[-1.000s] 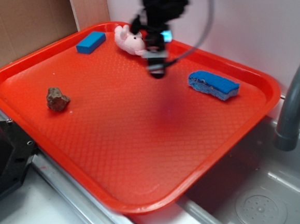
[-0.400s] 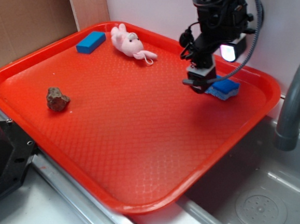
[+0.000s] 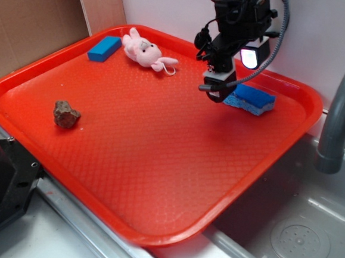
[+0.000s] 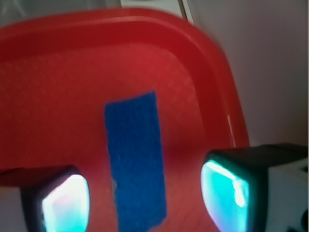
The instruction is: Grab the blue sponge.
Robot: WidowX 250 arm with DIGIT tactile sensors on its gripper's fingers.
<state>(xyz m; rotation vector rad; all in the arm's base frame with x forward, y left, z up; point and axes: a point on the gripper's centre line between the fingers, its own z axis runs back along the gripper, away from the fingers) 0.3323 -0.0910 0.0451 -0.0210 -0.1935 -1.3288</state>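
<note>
The gripper [image 3: 216, 92], jaws apart, hung over the sponge [image 3: 254, 99] near the tray's [image 3: 158, 164] right rim, well apart from the toy [image 3: 144, 51], block [image 3: 104, 48] and rock [image 3: 66, 114].

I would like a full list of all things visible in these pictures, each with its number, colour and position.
tray: 1, red, beside the sink, holds all small items
blue sponge: 1, blue, far right of tray, partly behind the gripper
block: 1, blue, far left corner of tray
plush toy: 1, pink, next to the block
rock: 1, brown, left side of tray
faucet: 1, grey, right edge
sink: 1, grey, lower right
gripper: 1, black, open, above the sponge
</note>
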